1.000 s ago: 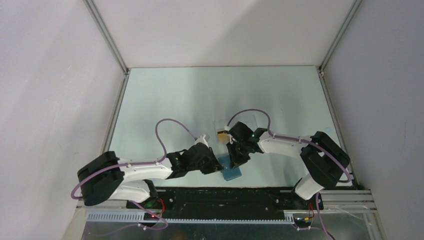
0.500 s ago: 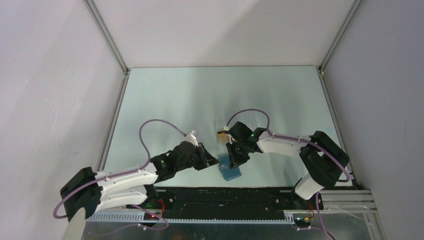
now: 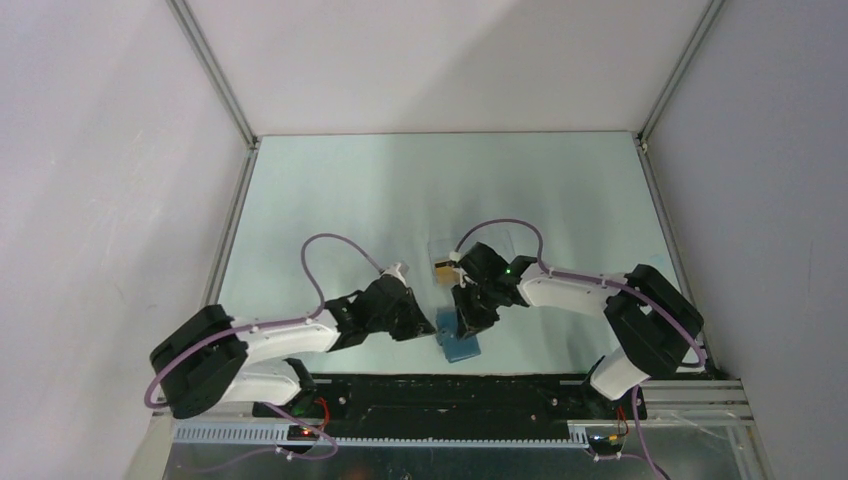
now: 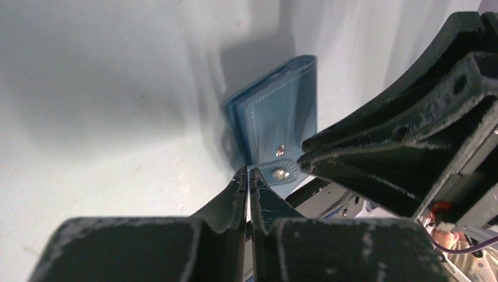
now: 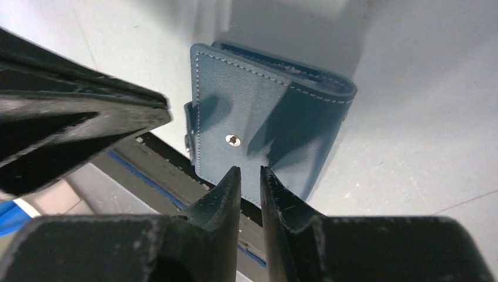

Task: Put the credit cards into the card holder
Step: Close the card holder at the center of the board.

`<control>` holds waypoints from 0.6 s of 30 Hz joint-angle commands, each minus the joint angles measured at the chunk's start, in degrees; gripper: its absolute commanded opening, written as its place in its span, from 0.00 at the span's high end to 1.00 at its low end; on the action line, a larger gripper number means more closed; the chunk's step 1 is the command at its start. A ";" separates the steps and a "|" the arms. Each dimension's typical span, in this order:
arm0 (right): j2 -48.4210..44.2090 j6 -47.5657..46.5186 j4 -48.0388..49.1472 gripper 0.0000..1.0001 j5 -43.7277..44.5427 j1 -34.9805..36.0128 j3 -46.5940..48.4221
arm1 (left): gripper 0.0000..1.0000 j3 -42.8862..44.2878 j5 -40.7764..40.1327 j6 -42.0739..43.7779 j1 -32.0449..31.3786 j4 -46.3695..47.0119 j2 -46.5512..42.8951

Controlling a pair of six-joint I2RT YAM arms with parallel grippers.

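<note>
Well, the card holder (image 5: 264,117) lies folded with its clasp undone at the near edge of the table (image 3: 350,190), so opening it comes first. My left claw (image 4: 247,171) is pressed together and empty, tips just beside the holder's clasp tab (image 4: 281,173). My right claw (image 5: 251,170) stands narrowly parted at the holder's flap edge; whether it nips that edge I cannot tell. I'd pin one side and lift the flap slowly. An orange credit card (image 3: 441,269) waits just beyond the holder. Free room lies beyond the holder; on its near side the black rail (image 3: 450,390) crowds both wrists.
</note>
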 commanded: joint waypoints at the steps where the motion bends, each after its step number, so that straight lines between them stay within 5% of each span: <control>1: -5.08 1.97 0.07 0.77 -1.93 -1.51 -0.47 | 0.92 5.80 1.81 2.98 -1.44 2.63 4.15; 18: -4.06 5.27 8.58 0.67 -12.89 -7.19 -5.27 | 0.95 6.32 1.25 2.10 -3.48 3.08 8.48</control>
